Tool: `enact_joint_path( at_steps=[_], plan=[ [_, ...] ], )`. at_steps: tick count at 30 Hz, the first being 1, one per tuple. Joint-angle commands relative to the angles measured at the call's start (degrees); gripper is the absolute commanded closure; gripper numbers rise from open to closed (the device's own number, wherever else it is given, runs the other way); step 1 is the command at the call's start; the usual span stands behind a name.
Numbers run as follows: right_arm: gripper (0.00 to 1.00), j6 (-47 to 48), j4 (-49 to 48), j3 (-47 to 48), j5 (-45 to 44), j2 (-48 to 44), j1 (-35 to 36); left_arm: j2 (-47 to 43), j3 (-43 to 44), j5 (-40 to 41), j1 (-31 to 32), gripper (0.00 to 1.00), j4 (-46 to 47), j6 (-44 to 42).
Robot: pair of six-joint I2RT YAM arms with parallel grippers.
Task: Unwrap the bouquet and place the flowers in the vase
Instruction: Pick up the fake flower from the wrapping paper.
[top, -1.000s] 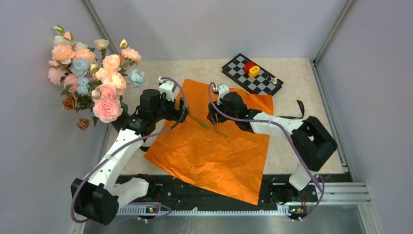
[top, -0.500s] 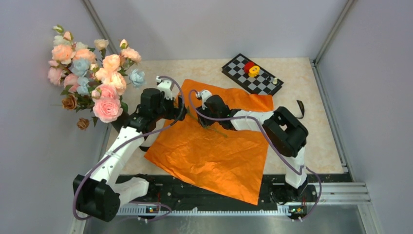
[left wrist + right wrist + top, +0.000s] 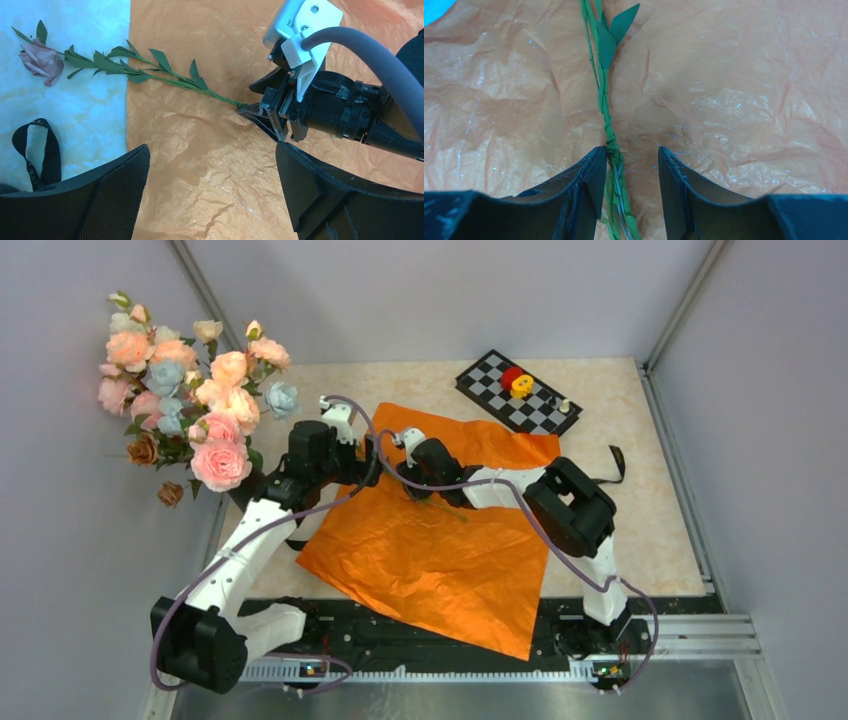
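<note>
Right claw has slid left across the orange paper since a second ago, its elbow swinging in from the right side of the desk, and its jaws have narrowed. They now straddle the bare wire end of the loose flower: the left jaw touches the stem, the right jaw stands just apart, so half-closed and not gripping yet. That looks like the pick-up starting for this flower. The flower lies flat across the paper's left edge, stem on the paper and mauve bloom off it on bare desk, near a black ribbon loop. Left claw hangs wide open and empty just above that same edge, barely shifted from the earlier frames. The paper is spread flat, so unwrapping looks done. The vase sits about midway along the desk's left side, mostly hidden by the left arm and the bunch of flowers already in it, which is unchanged.
</note>
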State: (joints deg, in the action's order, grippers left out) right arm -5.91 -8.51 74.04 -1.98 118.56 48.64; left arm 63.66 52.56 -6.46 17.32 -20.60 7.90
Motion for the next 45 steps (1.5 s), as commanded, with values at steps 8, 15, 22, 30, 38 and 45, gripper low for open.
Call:
enact_joint_path(
  at_steps=[8,15,22,30,38,45],
  plan=[
    [0.59,2.08,-4.68,1.9,-3.49,2.84,2.14,-0.02,0.85,-0.92,-0.1,0.01,2.31,0.62],
    [0.82,1.27,-6.68,0.43,-9.91,2.8,2.87,0.15,0.88,-1.83,-0.1,0.01,2.25,0.54],
    [1.0,-0.64,-11.8,-5.21,-13.77,-3.11,2.87,0.41,0.91,-2.55,-0.1,0.01,2.25,0.29],
    [1.0,-3.72,-18.53,-11.46,-16.7,-12.39,2.88,0.42,0.89,-2.95,-0.1,0.01,2.23,0.1],
    [1.0,-7.24,-20.81,-17.39,-22.04,-21.33,2.86,-0.79,1.06,-4.92,-0.1,0.01,2.5,0.57],
    [1.0,-7.42,-18.22,-22.77,-22.12,-33.01,2.86,-2.91,2.07,-14.81,0.14,0.01,6.55,3.7]
  ],
)
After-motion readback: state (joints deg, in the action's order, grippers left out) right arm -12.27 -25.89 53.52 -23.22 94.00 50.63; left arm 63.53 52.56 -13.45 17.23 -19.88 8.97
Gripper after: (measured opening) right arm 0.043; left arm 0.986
